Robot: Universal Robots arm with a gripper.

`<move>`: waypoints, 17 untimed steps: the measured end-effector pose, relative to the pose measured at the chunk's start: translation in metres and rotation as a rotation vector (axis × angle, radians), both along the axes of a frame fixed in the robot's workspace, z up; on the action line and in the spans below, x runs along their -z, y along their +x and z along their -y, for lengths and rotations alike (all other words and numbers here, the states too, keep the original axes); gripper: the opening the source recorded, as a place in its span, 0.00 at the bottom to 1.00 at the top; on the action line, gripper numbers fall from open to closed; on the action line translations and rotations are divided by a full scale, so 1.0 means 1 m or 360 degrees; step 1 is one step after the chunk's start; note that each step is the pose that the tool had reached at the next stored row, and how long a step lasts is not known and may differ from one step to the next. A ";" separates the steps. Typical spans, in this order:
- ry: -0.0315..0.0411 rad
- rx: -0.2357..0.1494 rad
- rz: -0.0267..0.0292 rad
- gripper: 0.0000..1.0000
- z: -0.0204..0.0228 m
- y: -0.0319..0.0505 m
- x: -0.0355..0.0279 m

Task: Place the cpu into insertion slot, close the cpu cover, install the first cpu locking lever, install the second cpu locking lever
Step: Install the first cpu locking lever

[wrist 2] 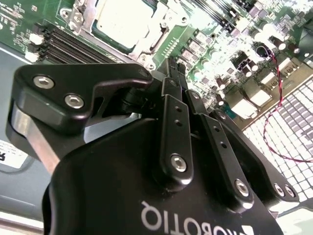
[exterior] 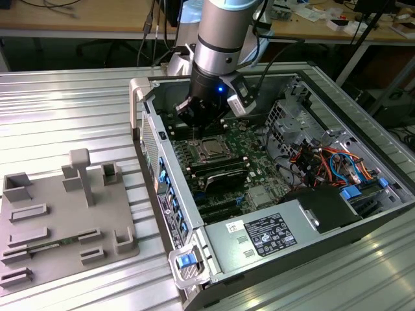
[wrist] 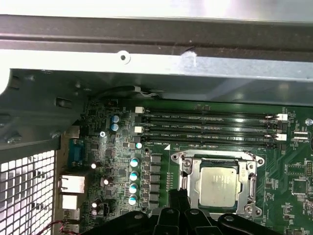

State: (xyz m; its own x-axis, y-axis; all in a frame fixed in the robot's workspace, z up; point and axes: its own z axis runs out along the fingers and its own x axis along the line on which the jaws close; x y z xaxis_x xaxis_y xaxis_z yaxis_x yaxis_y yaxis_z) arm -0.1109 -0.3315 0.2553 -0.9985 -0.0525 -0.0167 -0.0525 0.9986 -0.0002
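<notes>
The cpu (wrist: 219,183) lies in the insertion slot (exterior: 211,151) on the green motherboard, its silver top facing up; it also appears as the cpu (wrist 2: 122,19) in the second wrist view. The cpu cover (wrist: 187,166) lies flat around it as a silvery frame. My gripper (wrist 2: 171,64) hangs just above the board beside the socket, on the side toward the case's rear ports. Its black fingers are shut together with nothing between them. In the exterior view the gripper (exterior: 196,129) stands just behind the socket.
Long black memory slots (wrist: 210,128) run beside the socket. A grey power supply box (exterior: 259,236) fills the case's near end, with coloured cables (exterior: 327,162) on the exterior view's right. A grey fixture plate (exterior: 58,220) lies outside the case. The metal case wall (wrist: 156,63) is close.
</notes>
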 end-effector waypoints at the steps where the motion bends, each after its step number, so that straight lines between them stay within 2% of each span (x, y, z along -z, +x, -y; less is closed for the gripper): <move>1: 0.0000 0.0000 -0.00001 0.11 -0.0015 -0.0016 0.0000; 3: 0.0000 0.0000 0.00000 0.11 -0.0035 -0.0031 0.0000; 11: 0.0000 0.0000 0.00001 0.11 -0.0173 -0.0042 0.0005; 17: 0.0001 0.0000 0.00000 0.11 -0.0222 -0.0080 0.0013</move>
State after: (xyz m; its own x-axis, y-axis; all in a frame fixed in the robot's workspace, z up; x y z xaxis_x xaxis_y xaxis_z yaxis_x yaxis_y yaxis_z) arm -0.1189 -0.3092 0.2540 -0.9985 -0.0524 -0.0167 -0.0524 0.9986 0.0006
